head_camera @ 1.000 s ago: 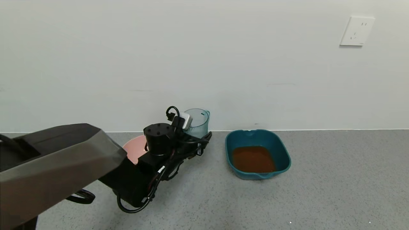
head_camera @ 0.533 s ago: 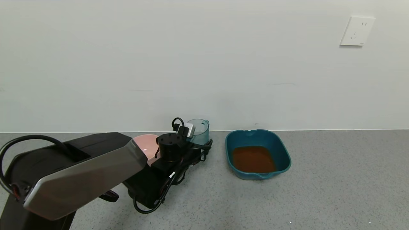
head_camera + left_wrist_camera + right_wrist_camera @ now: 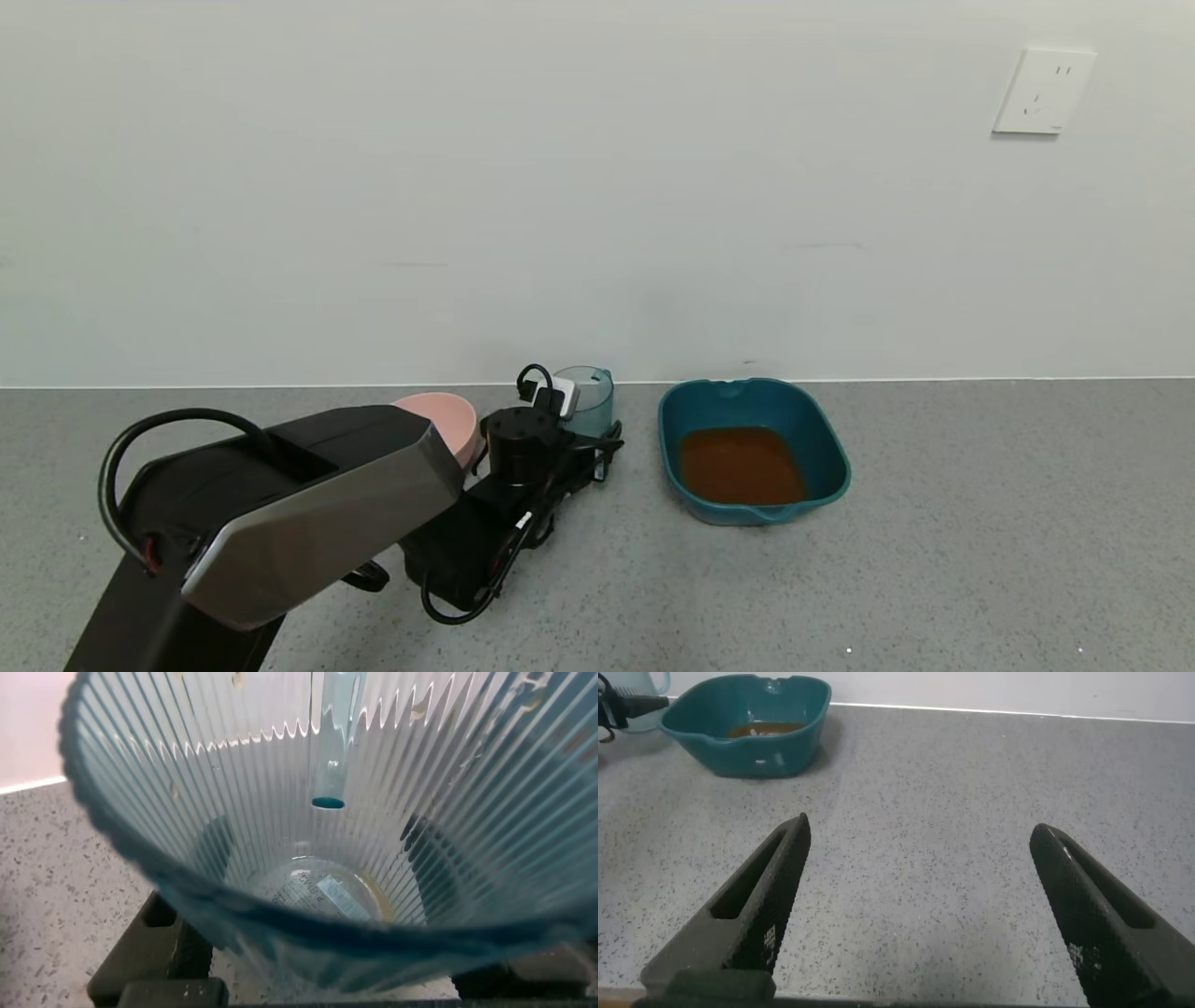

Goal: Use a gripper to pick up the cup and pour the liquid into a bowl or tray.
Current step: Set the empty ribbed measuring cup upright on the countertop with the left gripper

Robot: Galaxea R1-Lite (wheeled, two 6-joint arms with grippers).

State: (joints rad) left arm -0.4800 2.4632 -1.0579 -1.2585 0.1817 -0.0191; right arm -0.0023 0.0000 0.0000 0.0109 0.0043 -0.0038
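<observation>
Hard to make out from the head view: fingers of the left gripper [image 3: 586, 446], hidden behind the wrist joint and cables. Clamped tight on the cup [image 3: 586, 401], upright near the wall, between the pink bowl [image 3: 439, 417] and the teal tray [image 3: 752, 451]. Seen from the left wrist, cup [image 3: 318, 849] nearly empty, only a thin film at the bottom. Brown liquid [image 3: 740, 464] pooled in the tray. Left arm stretched low and forward over the grey table top. Right gripper [image 3: 920, 919] off to the right, fingers [image 3: 752, 905] spread wide, holding nothing.
</observation>
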